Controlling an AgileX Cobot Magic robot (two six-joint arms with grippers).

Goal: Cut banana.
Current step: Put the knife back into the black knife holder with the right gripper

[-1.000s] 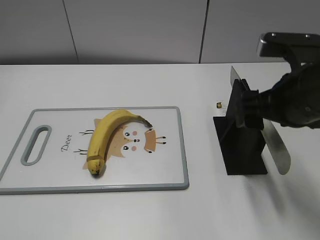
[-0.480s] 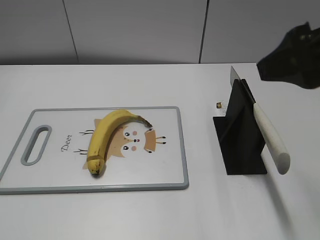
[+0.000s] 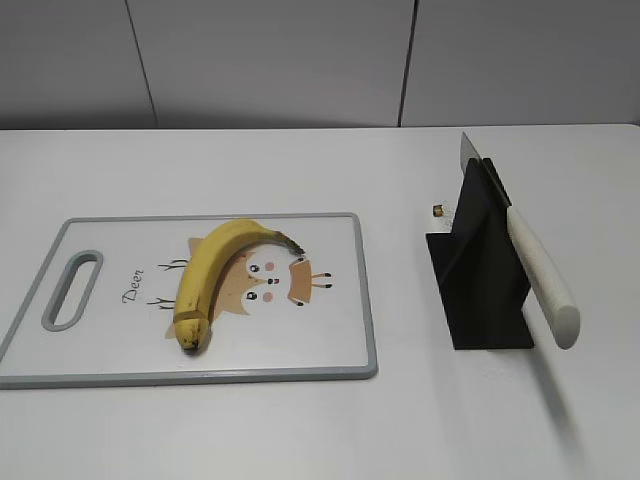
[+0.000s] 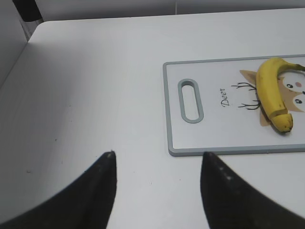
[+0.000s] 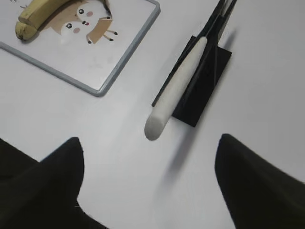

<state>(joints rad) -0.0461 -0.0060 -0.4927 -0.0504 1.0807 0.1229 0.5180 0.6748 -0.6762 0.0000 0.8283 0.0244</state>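
A whole unpeeled yellow banana (image 3: 208,272) lies on a white cutting board (image 3: 330,350) with a grey rim and a deer print; both also show in the left wrist view, banana (image 4: 269,90) and board (image 4: 214,119), and in the right wrist view, banana (image 5: 38,14) and board (image 5: 119,52). A knife with a white handle (image 3: 543,275) rests in a black stand (image 3: 480,275) to the right; its handle also shows in the right wrist view (image 5: 176,93). My left gripper (image 4: 157,155) is open and empty over bare table left of the board. My right gripper (image 5: 150,140) is open and empty, well clear of the handle.
The white table (image 3: 300,170) ends at a grey wall behind. A small brown object (image 3: 438,210) lies beside the stand. Neither arm appears in the exterior view.
My right arm, which was at the knife stand a second ago, has drawn back up and to the right out of the exterior view. The knife stays in its stand.
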